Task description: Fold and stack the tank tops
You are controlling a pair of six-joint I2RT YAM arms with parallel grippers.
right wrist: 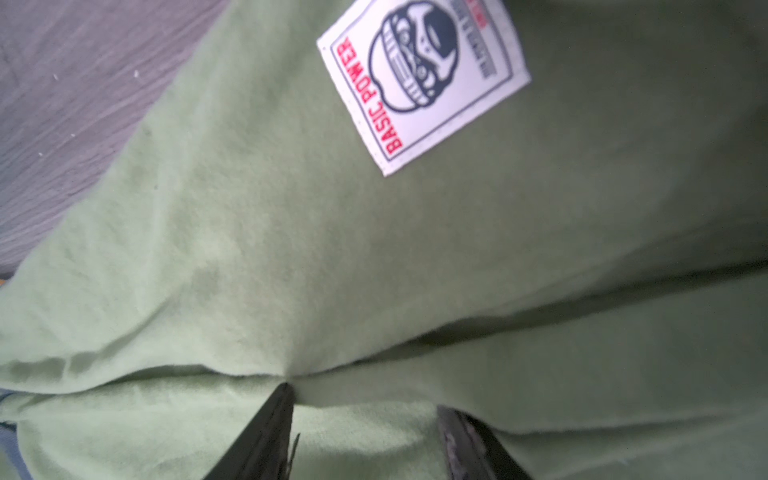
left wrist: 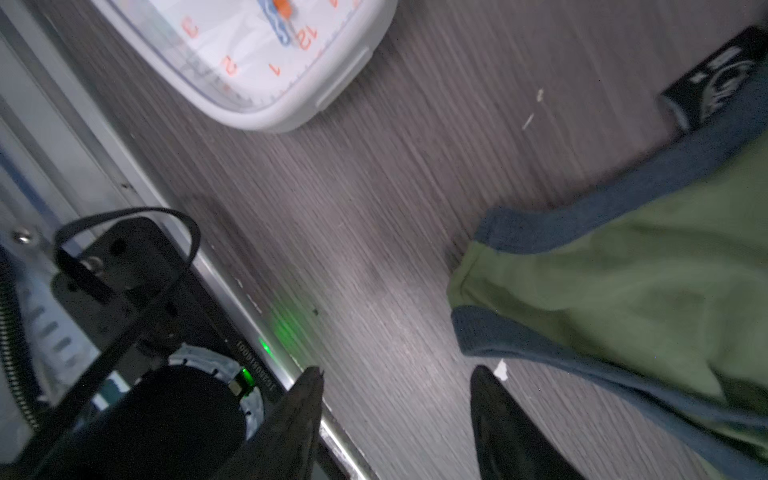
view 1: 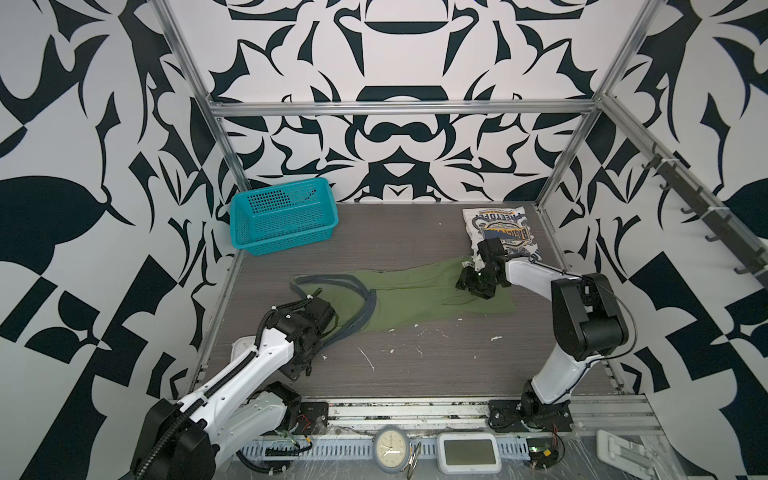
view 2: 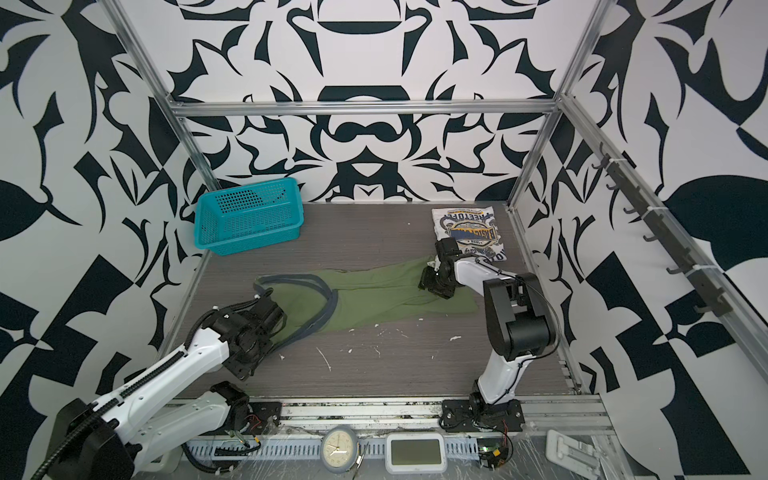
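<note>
Woodgrain tabletop (view 1: 415,374) bears olive tank top (right wrist: 249,249) whose label (right wrist: 424,83) reads "BASIC POWER".

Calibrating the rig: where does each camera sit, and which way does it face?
Both top views: high out front, looking down at olive tank top, folded white tank top; left arm, right arm show.
Left wrist: faces tabletop, white clock; left gripper open.
Right wrist: faces label; right gripper open.
All share the olive tank top.
</note>
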